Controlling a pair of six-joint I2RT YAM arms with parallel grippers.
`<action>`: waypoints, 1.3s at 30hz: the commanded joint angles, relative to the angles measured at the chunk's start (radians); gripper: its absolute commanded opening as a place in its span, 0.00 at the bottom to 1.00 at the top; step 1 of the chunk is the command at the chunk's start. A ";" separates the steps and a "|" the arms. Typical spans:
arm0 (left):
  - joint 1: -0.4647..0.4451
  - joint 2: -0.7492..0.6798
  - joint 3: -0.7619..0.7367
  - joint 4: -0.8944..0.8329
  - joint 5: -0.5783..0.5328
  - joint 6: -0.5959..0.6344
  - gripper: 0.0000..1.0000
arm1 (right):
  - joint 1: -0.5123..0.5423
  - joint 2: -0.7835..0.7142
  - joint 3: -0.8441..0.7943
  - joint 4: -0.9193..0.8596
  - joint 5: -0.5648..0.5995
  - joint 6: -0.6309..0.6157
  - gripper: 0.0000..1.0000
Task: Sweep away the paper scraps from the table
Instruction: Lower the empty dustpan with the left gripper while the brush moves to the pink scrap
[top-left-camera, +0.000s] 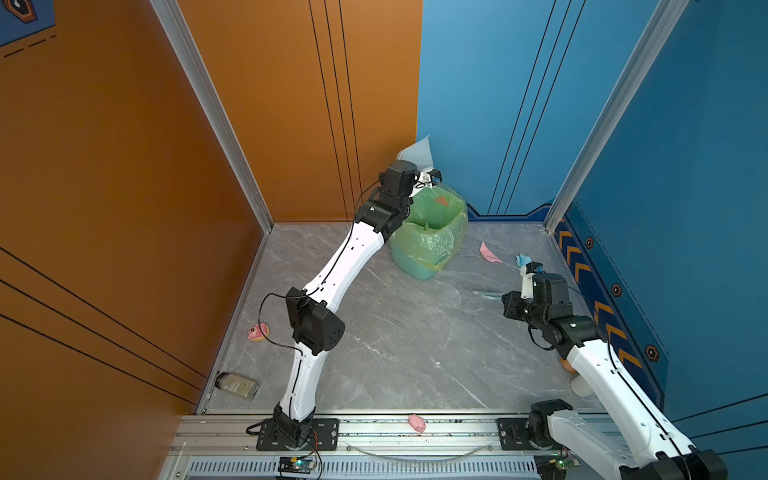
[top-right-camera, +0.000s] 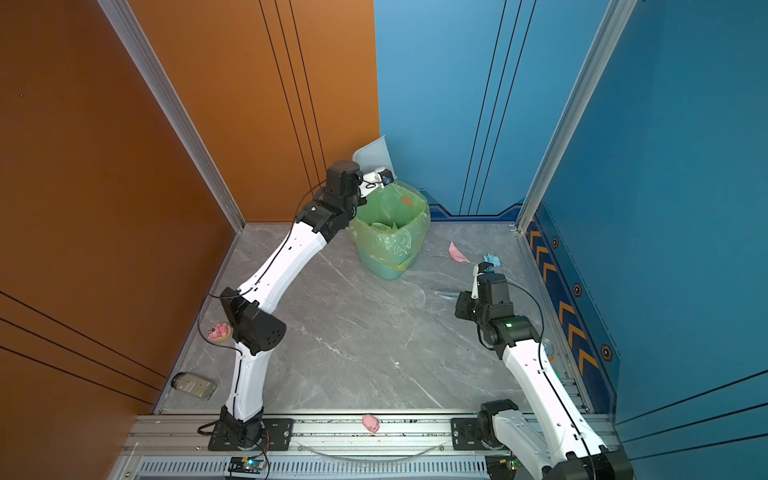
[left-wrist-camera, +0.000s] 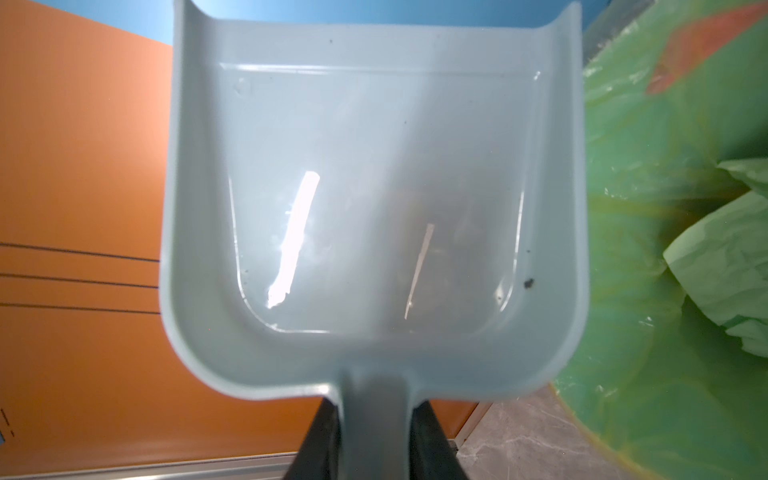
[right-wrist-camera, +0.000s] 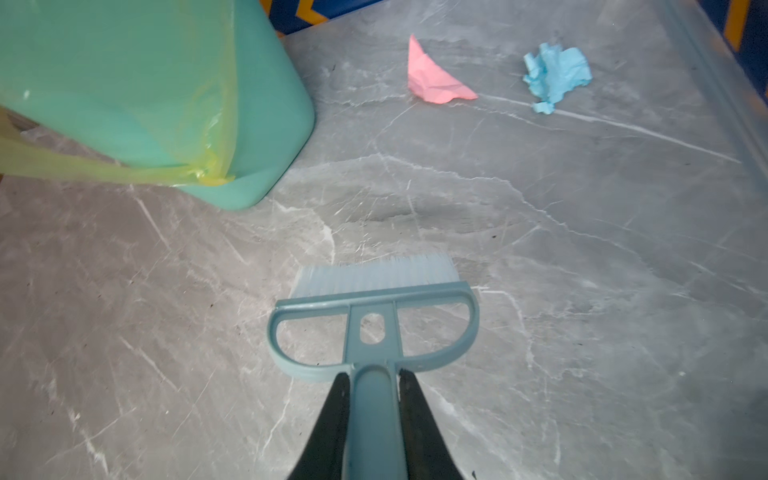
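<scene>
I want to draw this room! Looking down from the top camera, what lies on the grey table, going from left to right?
In a top view: bottle lying on its side → green bin → pink paper scrap → blue paper scrap.

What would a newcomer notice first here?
First, the green lined bin at the far middle of the table, with the left gripper shut on an empty pale dustpan raised by its handle. Next, the right gripper shut on a blue brush at the table's right side. A pink paper scrap and a blue paper scrap lie loose beyond its bristles.
</scene>
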 joint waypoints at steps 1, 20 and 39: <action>0.008 -0.087 -0.056 -0.010 0.059 -0.155 0.00 | -0.036 0.012 0.043 0.041 0.081 0.039 0.00; -0.002 -0.449 -0.634 0.121 0.286 -0.495 0.00 | -0.173 0.219 0.265 0.080 0.098 0.057 0.00; -0.138 -0.793 -1.208 0.215 0.384 -0.762 0.00 | -0.198 0.552 0.474 0.210 0.065 0.104 0.00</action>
